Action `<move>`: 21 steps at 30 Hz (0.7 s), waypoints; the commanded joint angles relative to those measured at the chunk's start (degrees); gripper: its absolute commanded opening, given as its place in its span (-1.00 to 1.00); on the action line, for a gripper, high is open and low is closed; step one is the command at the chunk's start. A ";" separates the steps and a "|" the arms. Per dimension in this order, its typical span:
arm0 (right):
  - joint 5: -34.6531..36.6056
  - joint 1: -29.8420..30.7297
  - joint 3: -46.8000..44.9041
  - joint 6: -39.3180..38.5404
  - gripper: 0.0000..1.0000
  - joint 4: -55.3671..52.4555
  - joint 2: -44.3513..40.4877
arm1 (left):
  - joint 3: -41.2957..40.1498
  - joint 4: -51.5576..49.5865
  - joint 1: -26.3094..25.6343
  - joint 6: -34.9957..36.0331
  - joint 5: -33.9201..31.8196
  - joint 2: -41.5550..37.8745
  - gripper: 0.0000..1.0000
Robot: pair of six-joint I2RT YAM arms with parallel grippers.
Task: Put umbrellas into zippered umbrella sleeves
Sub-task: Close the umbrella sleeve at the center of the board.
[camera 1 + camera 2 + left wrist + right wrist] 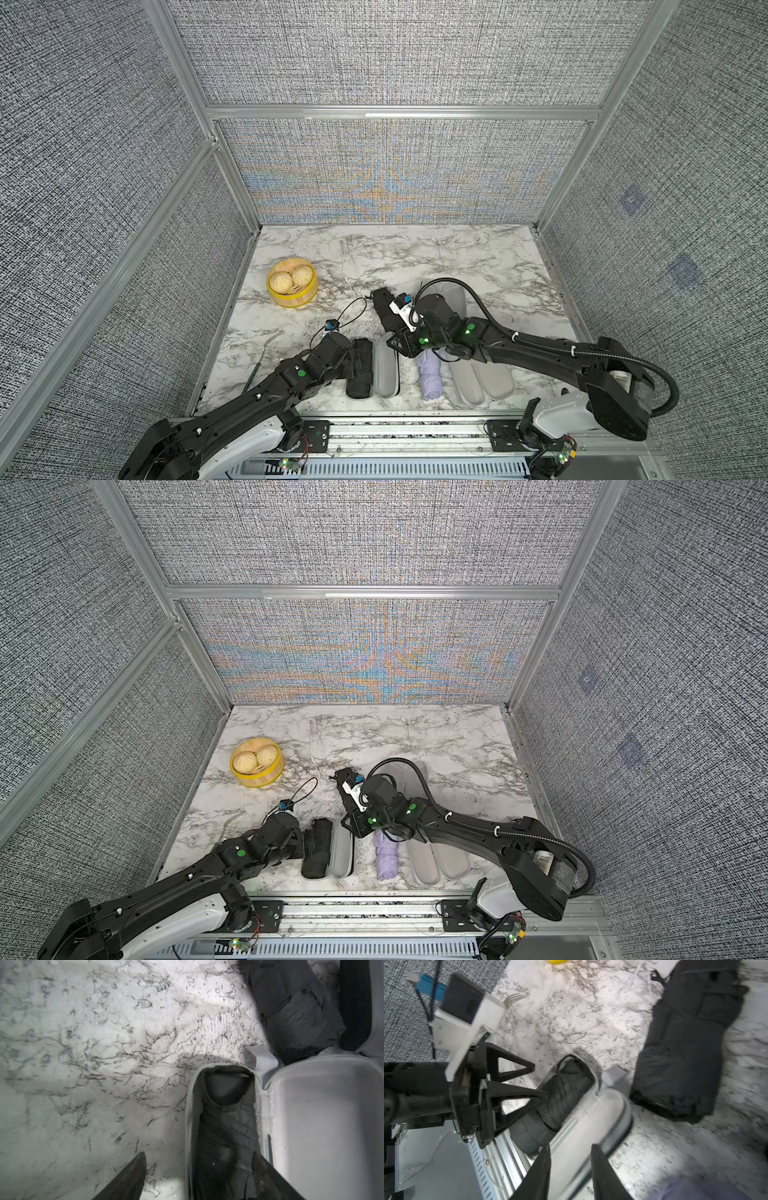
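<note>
Black umbrella [359,368] inside open sleeve [386,370]

Your umbrella [360,368] lies in its open sleeve [386,370] by the table's [415,257] front edge. The basket [292,286] sits near the left edge.

Overhead stereo pair, close wrists sharing sleeve [322,1126]

Rear sleeve [456,295] mostly hidden behind right arm [519,345] in both top views. Lavender umbrella [430,376]: far end under wrist; in right wrist view blurred & cut by btm edge. Yellow basket [556,961]: just a sliver there.
</note>
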 commanded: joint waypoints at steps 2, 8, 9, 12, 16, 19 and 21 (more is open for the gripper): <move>8.03 -0.69 -1.23 -0.77 -0.42 -6.18 -3.22 | 0.71 -5.31 0.16 -1.15 -4.98 -1.54 0.46; 6.19 -0.73 -1.95 -1.08 -0.60 -6.57 0.13 | 0.32 -6.58 0.29 -1.67 -6.04 -1.88 0.14; 5.26 -0.41 -1.87 -0.96 -0.64 -5.98 1.34 | 0.24 -6.20 0.44 -1.60 -6.04 -1.71 0.13; 4.26 0.33 -1.19 -0.93 -0.67 -3.97 4.42 | -2.10 0.12 1.24 -0.10 -2.72 -1.37 0.13; 0.64 2.18 0.53 -1.53 -0.68 -0.14 7.12 | -3.92 8.22 2.31 0.12 3.62 -0.03 0.14; 0.95 3.90 2.67 -1.53 -0.63 0.53 8.70 | -3.28 6.08 3.15 0.42 1.56 0.38 0.19; 0.78 4.34 4.26 -1.37 -0.58 0.31 10.37 | -4.30 8.35 4.88 0.73 4.72 -0.30 0.28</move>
